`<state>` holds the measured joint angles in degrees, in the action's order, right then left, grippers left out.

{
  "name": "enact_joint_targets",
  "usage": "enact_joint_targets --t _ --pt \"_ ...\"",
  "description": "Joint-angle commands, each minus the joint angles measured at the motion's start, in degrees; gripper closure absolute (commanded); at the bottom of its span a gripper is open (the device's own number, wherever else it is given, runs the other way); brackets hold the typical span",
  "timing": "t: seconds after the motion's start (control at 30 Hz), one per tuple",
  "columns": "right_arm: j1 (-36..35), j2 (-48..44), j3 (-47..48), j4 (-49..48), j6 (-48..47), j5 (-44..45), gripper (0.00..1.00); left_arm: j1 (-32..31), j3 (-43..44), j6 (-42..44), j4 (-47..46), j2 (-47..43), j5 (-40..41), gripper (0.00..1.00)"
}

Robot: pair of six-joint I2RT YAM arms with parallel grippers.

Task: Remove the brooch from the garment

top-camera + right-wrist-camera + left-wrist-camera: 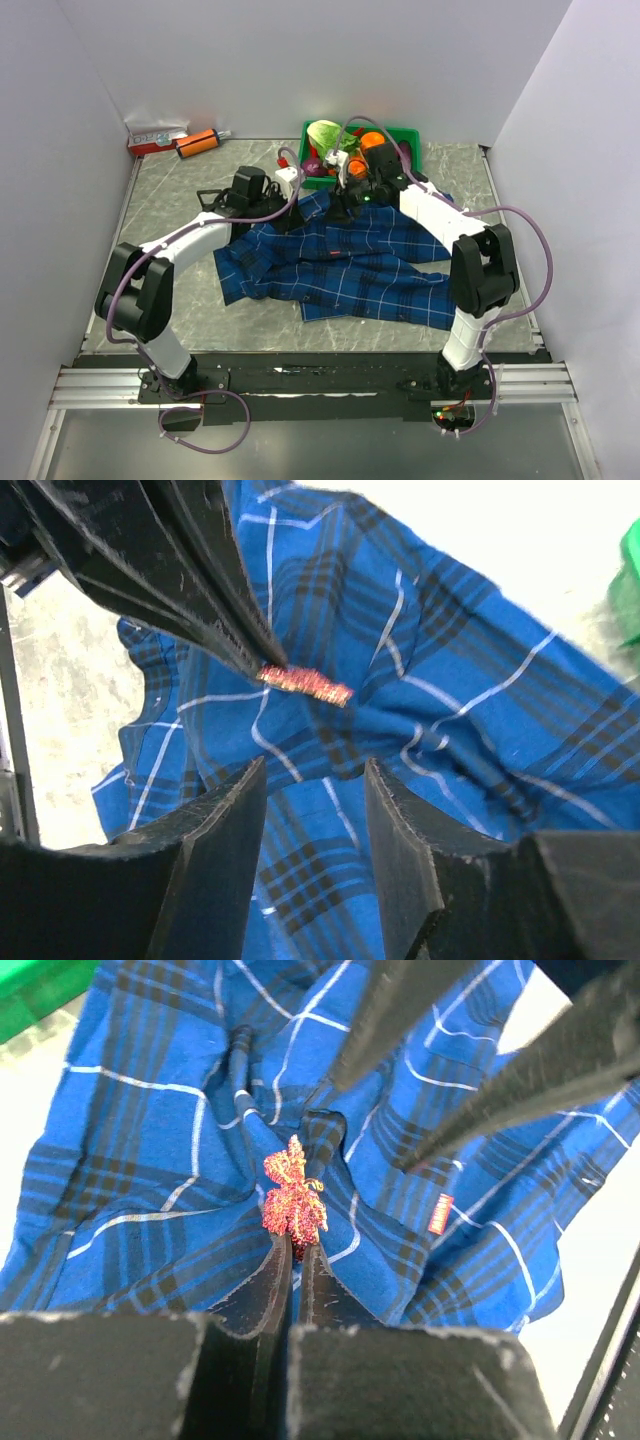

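**Surroundings.** The garment lies spread on the tabletop. A green bin heaped with toy produce stands at 12 o'clock of it, close behind both wrists. A red-and-white carton and an orange cylinder lie at 10 o'clock, well apart from the fabric.

**Task item.** The brooch is held in the air above the garment. The left pincer is closed, its tips pinching the brooch's 6 o'clock end. The right pincer stands with jaws apart and holds nothing; the brooch lies just beyond its tips at 12 o'clock.

**Obstructions.** In the left wrist view the right arm's fingers cross at 1 to 2 o'clock of the brooch, near it but apart.

**View differences.**
- Top view: the two wrists crowd the spot and the brooch cannot be made out.
- Left wrist view: the brooch shows face-on, red-gold and leaf-like. A small red tag is sewn at 4 o'clock of it.
- Right wrist view: the brooch shows edge-on, as a thin strip.

**Room.** Tabletop surface shows at 9 o'clock of the garment. White walls close the left, far and right sides.
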<state>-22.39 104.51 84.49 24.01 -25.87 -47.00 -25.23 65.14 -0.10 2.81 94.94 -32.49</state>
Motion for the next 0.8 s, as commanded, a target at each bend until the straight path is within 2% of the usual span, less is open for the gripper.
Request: enact_joint_targets --t 0.0,0.13,0.27,0.33,0.43,0.57,0.77 --pt "0.41 -2.99 -1.16 -2.74 4.59 3.14 0.48 0.45 -0.28 -1.31 -2.99 -4.23 2.61 0.99" --pt "2.61 -11.13 -7.04 -7.12 7.41 3.49 0.48 0.89 -1.07 -0.52 -0.27 -6.07 -2.64 0.99" --pt "5.16 -22.31 -14.78 -11.69 3.11 9.45 0.47 0.89 -3.87 3.43 1.76 -8.62 -4.68 0.99" --pt "6.57 -25.92 -18.56 -13.46 3.36 10.70 0.41 0.89 -4.93 2.22 1.24 -9.50 -4.86 0.99" --pt "7.19 -24.54 -19.89 -11.72 1.36 7.56 0.39 0.89 -5.90 -1.72 -1.04 -9.42 -5.65 0.99" --pt "3.33 -17.60 -16.91 -9.33 1.26 5.25 0.39 0.80 -3.81 -3.16 -2.11 -7.66 -7.58 0.99" --pt "-2.48 -10.12 -12.86 -15.74 1.78 6.92 0.40 0.80 0.07 -1.13 1.14 -5.29 -9.52 0.99"
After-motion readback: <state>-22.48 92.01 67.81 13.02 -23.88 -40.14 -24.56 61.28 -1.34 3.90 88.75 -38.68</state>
